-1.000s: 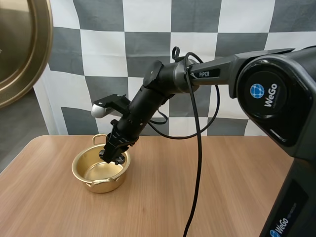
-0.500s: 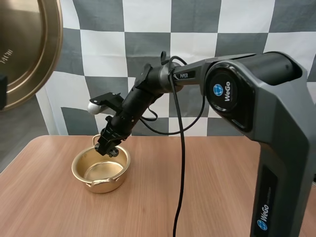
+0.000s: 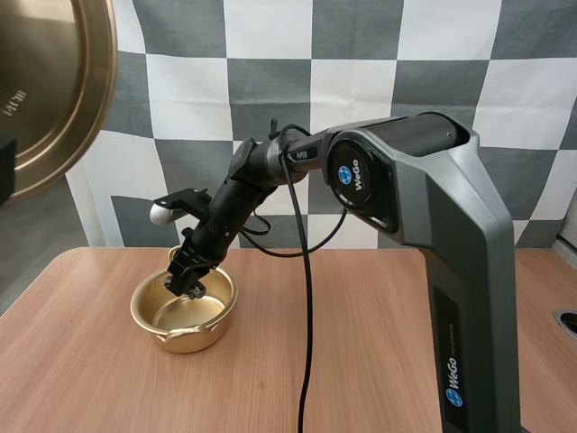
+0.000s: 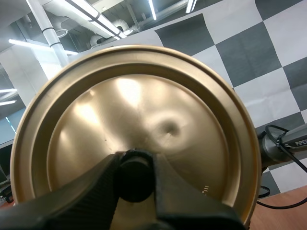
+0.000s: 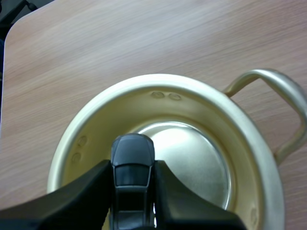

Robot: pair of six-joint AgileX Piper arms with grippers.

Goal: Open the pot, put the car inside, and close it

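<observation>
"WeGo" stands in white on our right arm (image 3: 407, 171), once beside a round blue mark at the shoulder and again low on the column. "PiPER" is printed on the forearm. Small writing on the lid (image 4: 144, 110) is too faint for us to read.

The car (image 5: 132, 165), a dark grey toy, lies with its long axis across our right jaws. Its ends stick out on either side of them, over the open pot (image 5: 165, 98). Those jaws stand narrowly apart and pinch the car by its two sides, over the pot's inside, close to the wall. We cannot tell whether it touches.

The pot stands on the desk (image 3: 379, 325), with a loop handle (image 5: 288, 110) off to one side of the jaws. Our left jaws are clamped on the lid's black knob (image 4: 135, 176), and the gold lid stands on edge just beyond them, high above the desk.
</observation>
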